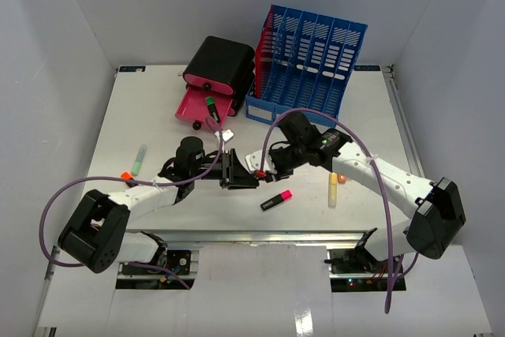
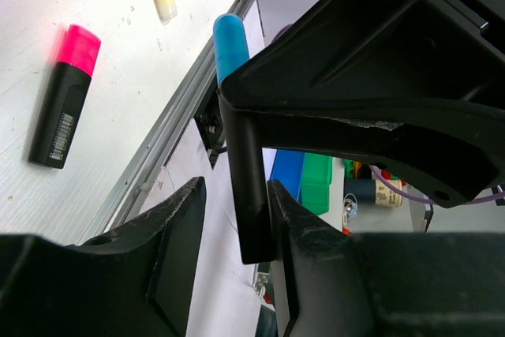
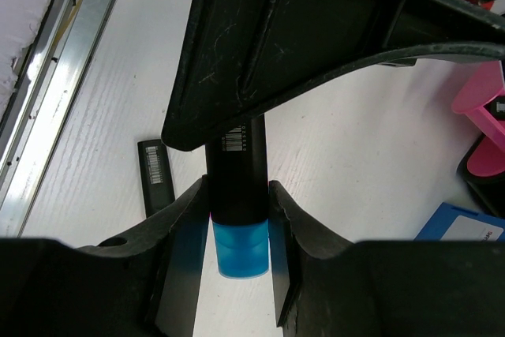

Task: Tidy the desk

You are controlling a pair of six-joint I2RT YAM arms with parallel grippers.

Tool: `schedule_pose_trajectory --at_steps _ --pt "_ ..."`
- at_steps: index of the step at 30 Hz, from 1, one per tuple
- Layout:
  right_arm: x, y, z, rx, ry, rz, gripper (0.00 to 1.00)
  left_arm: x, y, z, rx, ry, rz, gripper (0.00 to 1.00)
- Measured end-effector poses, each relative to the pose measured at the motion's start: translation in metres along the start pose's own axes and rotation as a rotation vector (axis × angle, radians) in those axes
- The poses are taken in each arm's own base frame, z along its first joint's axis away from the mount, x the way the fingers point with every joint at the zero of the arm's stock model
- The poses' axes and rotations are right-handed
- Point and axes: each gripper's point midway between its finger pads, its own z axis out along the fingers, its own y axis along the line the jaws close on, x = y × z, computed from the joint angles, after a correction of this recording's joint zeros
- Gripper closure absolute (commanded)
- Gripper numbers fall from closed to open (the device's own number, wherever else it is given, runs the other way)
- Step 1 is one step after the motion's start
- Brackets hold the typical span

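Closest to the lens, the left gripper (image 2: 234, 195) has its two black fingers set around the bare end of a blue-capped highlighter (image 3: 237, 246). The barrel lies against one finger with a sliver of gap at the other, so these jaws are parted a little and not clamping. Opposite it, the right gripper (image 3: 238, 195) is pressed together on the same pen, pinching it where barrel meets cap.

Held this way, at both ends and lifted, the pen looks to me like a hand-over between arms, each tool leaving the other room to grip. Its long axis runs straight from one gripper to the other, roughly level, blue cap toward the right arm.

Below both tools lies the desk (image 1: 158, 116), flat, its longer side seemingly running across in front of the arms. Just under the grippers rests a pink highlighter (image 1: 277, 200), beyond the right gripper a blue file rack (image 1: 308, 61).
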Motion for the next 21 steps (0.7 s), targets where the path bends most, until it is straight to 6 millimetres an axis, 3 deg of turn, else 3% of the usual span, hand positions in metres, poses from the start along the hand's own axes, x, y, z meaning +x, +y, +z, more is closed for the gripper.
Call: schedule_pose_trajectory --at_steps 8,13,17,20,21 --pt "0.0037 0.0023 0.0031 0.0 0.027 -0.011 0.89 0.0009 -0.0012 0.0011 0.004 0.01 0.001 0.81" --pt "0.0049 0.0031 0.0054 -0.001 0.044 -0.025 0.83 0.0023 0.0011 0.0009 -0.005 0.014 -0.01 0.85" --pt "0.0062 0.0039 0.0077 -0.007 0.051 -0.028 0.62 0.0032 0.0035 0.0008 -0.014 0.016 -0.01 0.87" --pt "0.0059 0.0039 0.0082 -0.007 0.052 -0.032 0.38 0.0032 0.0034 -0.0001 -0.019 0.012 -0.004 0.87" --pt "0.0058 0.0038 0.0084 -0.006 0.053 -0.034 0.36 0.0033 0.0025 -0.0007 -0.019 0.01 0.001 0.87"
